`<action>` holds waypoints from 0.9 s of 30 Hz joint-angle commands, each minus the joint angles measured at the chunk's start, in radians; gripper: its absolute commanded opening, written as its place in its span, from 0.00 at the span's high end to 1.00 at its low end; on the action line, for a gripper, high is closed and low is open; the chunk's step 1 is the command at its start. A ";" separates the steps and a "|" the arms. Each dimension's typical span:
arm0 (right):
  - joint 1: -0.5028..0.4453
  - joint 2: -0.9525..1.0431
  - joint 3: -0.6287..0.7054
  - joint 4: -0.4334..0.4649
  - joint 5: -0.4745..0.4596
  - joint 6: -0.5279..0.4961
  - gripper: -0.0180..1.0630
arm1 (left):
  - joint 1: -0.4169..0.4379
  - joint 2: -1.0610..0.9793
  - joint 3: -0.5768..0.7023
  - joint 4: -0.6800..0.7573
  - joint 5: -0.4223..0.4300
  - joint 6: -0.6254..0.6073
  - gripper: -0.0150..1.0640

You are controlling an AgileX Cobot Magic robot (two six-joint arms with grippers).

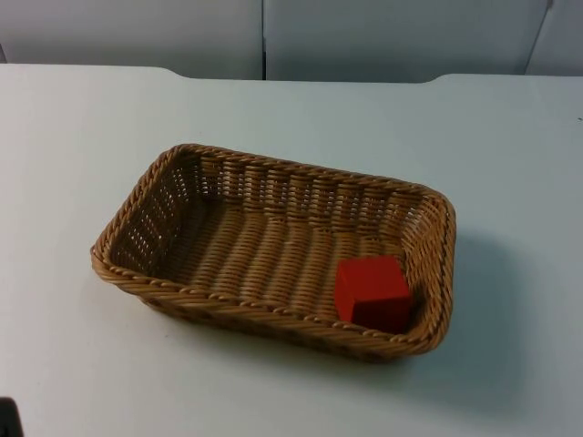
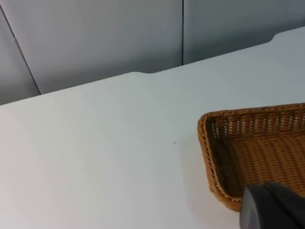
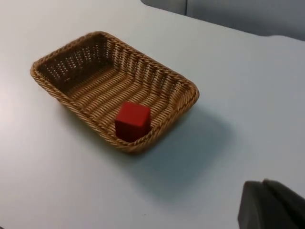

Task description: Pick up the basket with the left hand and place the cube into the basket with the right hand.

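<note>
Left gripper [image 2: 274, 207]: one black fingertip visible in the left wrist view, just beside the near corner of the wicker basket [image 2: 248, 152]; can't tell if the fingers are spread or together. It isn't holding the basket.

Right gripper [image 3: 271, 205]: one black fingertip visible in the right wrist view, well apart from the basket [image 3: 114, 88], over bare table; finger state can't be told here either. Nothing in it.

Red cube [image 1: 372, 291] sits inside the basket [image 1: 273, 246], tucked into one corner, touching or nearly touching the woven walls there, resting flat on the basket floor. Same in the right wrist view: cube [image 3: 132, 121] against the basket's near long wall.

Basket is a rectangular, tan woven tray, upright, resting on the white table [image 1: 82, 146]. Grey partition wall [image 1: 273, 36] runs behind the table's far edge, beyond the basket.
</note>
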 commanded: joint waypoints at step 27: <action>0.000 -0.101 0.201 0.027 -0.112 -0.023 0.98 | 0.001 -0.181 0.076 -0.053 0.196 -0.006 0.99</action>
